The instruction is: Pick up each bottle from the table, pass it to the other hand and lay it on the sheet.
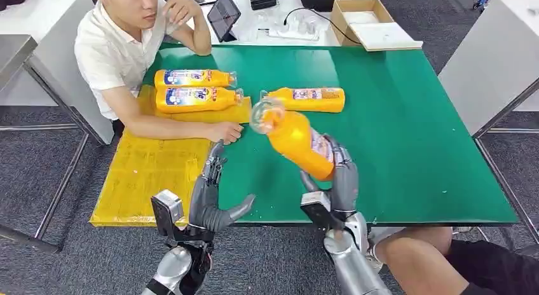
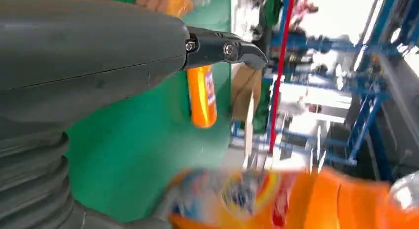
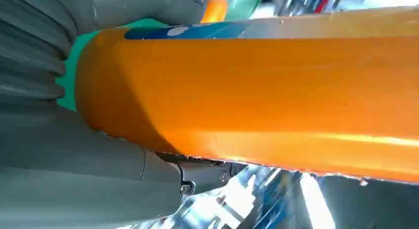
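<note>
My right hand point(image 1: 340, 174) grips an orange bottle point(image 1: 293, 139) by its lower body and holds it tilted above the green table point(image 1: 413, 136), clear cap toward the far left. The right wrist view has that bottle point(image 3: 276, 95) close up against the hand. My left hand point(image 1: 213, 196) stands open at the table's near edge, left of the held bottle, fingers spread, empty. The held bottle point(image 2: 296, 199) passes blurred in the left wrist view. One more orange bottle point(image 1: 308, 99) lies on the table. Two bottles point(image 1: 194, 78) point(image 1: 197, 99) lie on the yellow sheet point(image 1: 146, 174).
A person in a white shirt point(image 1: 111, 50) sits at the table's far left, one forearm and hand point(image 1: 222, 131) resting across the sheet. A cardboard box point(image 1: 365, 21), a tablet point(image 1: 224, 15) and cables lie behind the table. Another person's knee point(image 1: 413, 250) is at the near right.
</note>
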Robot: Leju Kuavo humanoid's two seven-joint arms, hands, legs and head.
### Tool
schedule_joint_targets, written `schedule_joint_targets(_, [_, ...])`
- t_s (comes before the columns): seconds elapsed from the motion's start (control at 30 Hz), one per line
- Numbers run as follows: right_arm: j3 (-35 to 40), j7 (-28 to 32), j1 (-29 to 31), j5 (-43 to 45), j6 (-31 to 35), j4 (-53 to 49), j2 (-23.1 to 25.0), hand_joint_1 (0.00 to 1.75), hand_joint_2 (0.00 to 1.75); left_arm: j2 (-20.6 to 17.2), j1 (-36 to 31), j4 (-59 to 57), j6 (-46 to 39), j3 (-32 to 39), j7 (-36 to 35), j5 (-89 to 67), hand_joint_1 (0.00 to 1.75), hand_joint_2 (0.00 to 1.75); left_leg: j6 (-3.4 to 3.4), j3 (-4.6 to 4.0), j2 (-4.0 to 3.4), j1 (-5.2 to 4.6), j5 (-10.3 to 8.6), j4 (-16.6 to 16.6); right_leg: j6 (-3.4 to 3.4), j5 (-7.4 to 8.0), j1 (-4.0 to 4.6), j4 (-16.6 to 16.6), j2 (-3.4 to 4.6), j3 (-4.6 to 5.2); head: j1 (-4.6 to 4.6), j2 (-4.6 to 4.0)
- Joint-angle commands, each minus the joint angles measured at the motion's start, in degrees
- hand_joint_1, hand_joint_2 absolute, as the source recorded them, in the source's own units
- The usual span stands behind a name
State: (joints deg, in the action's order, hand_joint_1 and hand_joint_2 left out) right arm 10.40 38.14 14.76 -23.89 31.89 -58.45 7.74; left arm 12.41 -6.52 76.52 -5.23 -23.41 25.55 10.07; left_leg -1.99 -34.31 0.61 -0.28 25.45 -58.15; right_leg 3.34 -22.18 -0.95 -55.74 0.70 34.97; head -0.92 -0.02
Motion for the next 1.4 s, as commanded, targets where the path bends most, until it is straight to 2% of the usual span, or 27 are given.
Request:
schedule_joint_targets(0.03, [12.3, 0.9, 4.0, -3.6, -0.7, 12.8, 2.5, 1.75, 1.75, -0.1, -4.1, -6.4, 1.8, 0.3, -0.4, 3.1, 0.0, 1.75, 0.08, 0.13, -0.11, 0.04, 0.03, 0.0, -0.08, 0.0, 0.05, 0.1, 0.06, -0.11, 0.02, 0.0])
schedule_joint_targets(0.37, [14.1, 1.9, 4.6, -3.5, -0.9, 14.4, 2.9, 1.75, 1.75, -0.2, -5.2, -7.3, 4.5, -0.5, -2.5, 5.0, 0.0, 1.75, 0.11, 0.22, -0.08, 0.05, 0.06, 0.0, -0.12, -0.05, 0.06, 0.0, -0.01, -0.21, -0.02, 0.0])
schedule_joint_targets(0.67, [15.6, 1.9, 7.6, -2.3, 0.2, 21.5, 4.3, 1.75, 1.75, -0.4, -6.7, -6.7, 3.7, -1.2, -2.0, 4.8, 0.0, 1.75, 0.14, 0.22, -0.04, 0.05, 0.04, 0.1, -0.15, -0.05, 0.07, 0.0, -0.06, -0.21, 0.0, 0.0])
schedule_joint_targets(1.23, [16.0, 1.9, 8.7, -1.5, 0.1, 21.7, 4.1, 1.75, 1.75, -0.9, -8.3, -7.8, 3.2, -2.6, -2.0, 3.4, 0.0, 1.75, 0.17, 0.2, 0.0, 0.06, 0.04, 0.0, -0.16, -0.08, 0.07, 0.0, -0.11, -0.2, 0.0, 0.0])
schedule_joint_targets(1.27, [16.5, 1.9, 8.6, -1.4, -0.3, 21.2, 4.1, 1.75, 1.75, -0.8, -8.8, -8.8, 3.4, -2.5, -2.4, 3.7, 1.45, 1.75, 0.12, 0.13, 0.0, 0.03, 0.01, 0.0, -0.11, -0.05, 0.04, 0.0, -0.08, -0.12, 0.02, 0.0])
schedule_joint_targets(1.3, [17.0, 1.9, 8.6, -1.3, -0.8, 21.0, 4.2, 1.75, 1.75, -0.7, -9.2, -9.4, 4.2, -2.5, -2.3, 4.3, 1.75, 1.75, 0.17, 0.21, -0.01, 0.04, 0.04, 0.0, -0.17, -0.09, 0.06, 0.0, -0.11, -0.2, 0.02, 0.0])
schedule_joint_targets(1.4, [17.7, 1.9, 8.6, -0.7, -2.7, 21.3, 4.4, 1.75, 1.75, -0.4, -9.0, -8.7, 5.9, -1.8, -1.0, 6.0, 1.75, 1.75, 0.14, 0.17, -0.02, 0.04, 0.03, 0.0, -0.14, -0.06, 0.05, 0.0, -0.09, -0.17, 0.0, 0.0])
